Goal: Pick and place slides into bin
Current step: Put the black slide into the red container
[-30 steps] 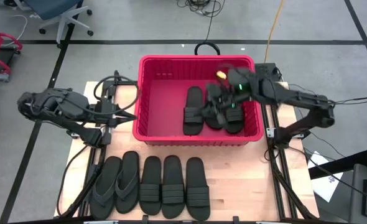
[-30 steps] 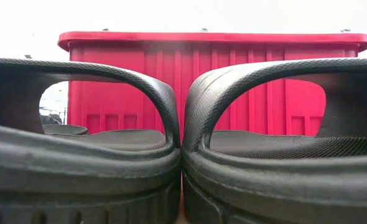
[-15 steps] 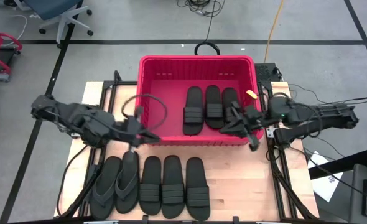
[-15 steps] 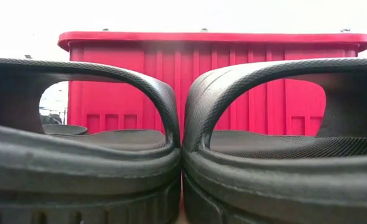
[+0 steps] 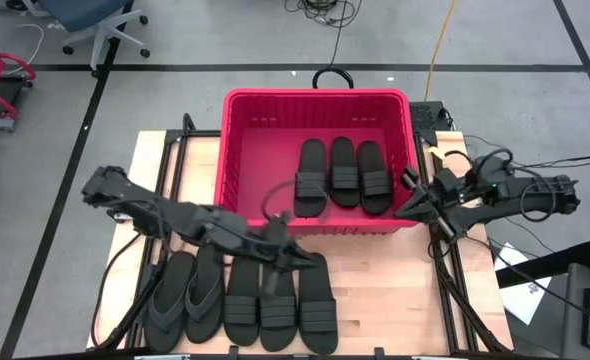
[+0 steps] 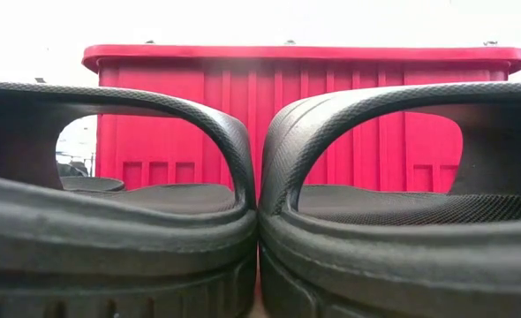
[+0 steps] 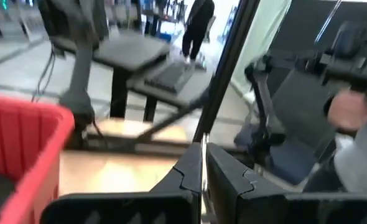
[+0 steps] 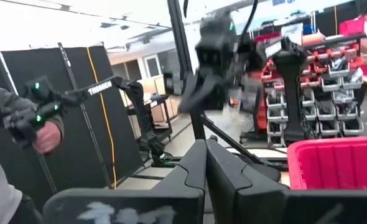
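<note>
The red bin (image 5: 315, 96) stands at the table's far middle, with three black slides (image 5: 344, 172) lying flat side by side on its floor. On the wood near the front edge lies a row of sandals: two flip-flops (image 5: 188, 298) at the left and three band slides (image 5: 277, 300) beside them. My left gripper (image 5: 297, 258), shut, hovers level above the far ends of the two rightmost slides and touches nothing. Outside the bin's near right corner my right gripper (image 5: 406, 208) hangs shut and holds nothing. In the low view two slides (image 6: 110, 221) fill the front, with the bin (image 6: 305, 58) behind them.
Bare wood (image 5: 395, 290) lies to the right of the row. In the wrist views a person's hand (image 8: 34, 134) holds a control handle beyond the table, and the bin's wall (image 7: 22, 137) shows in the left wrist view.
My left arm has swung from the table's left edge toward the right and the near edge, sinking a little, until its gripper is above the row of slides. My right gripper has drawn back from over the slides in the bin toward the table's right edge. Both stayed shut.
</note>
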Controlling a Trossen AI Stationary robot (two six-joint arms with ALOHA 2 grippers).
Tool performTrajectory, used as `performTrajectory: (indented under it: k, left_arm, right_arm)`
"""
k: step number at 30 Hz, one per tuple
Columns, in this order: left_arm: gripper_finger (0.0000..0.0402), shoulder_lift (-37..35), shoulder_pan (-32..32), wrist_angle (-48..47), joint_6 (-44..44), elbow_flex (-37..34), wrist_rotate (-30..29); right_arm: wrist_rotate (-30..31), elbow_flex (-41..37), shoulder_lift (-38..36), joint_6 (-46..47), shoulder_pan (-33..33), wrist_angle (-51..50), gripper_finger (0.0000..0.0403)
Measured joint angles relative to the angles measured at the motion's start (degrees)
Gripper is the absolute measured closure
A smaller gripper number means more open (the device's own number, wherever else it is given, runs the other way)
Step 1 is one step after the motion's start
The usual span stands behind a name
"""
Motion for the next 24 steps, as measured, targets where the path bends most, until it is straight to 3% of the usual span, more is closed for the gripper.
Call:
performTrajectory:
  k: [6, 13, 19, 24]
  left_arm:
    - [0.0382, 5.19, -0.12, -5.51, -3.29, 0.00, 5.74]
    - [0.0366, 8.70, -1.53, -13.38, -2.79, -0.02, 7.52]
    - [0.0292, 13.04, -2.43, -13.37, -2.04, -0.02, 8.92]
    - [0.0221, 18.10, -2.59, -13.56, -6.47, -0.02, 10.08]
  right_arm:
    - [-4.43, 0.00, -2.18, -1.11, 0.02, -6.49, 0.0403]
    - [0.36, -0.04, -2.69, 1.88, 0.00, -18.61, 0.0403]
    - [2.68, -0.04, -3.18, 0.34, 0.00, -20.55, 0.0403]
    - [5.76, -2.69, -5.73, 2.84, -0.02, -20.45, 0.0403]
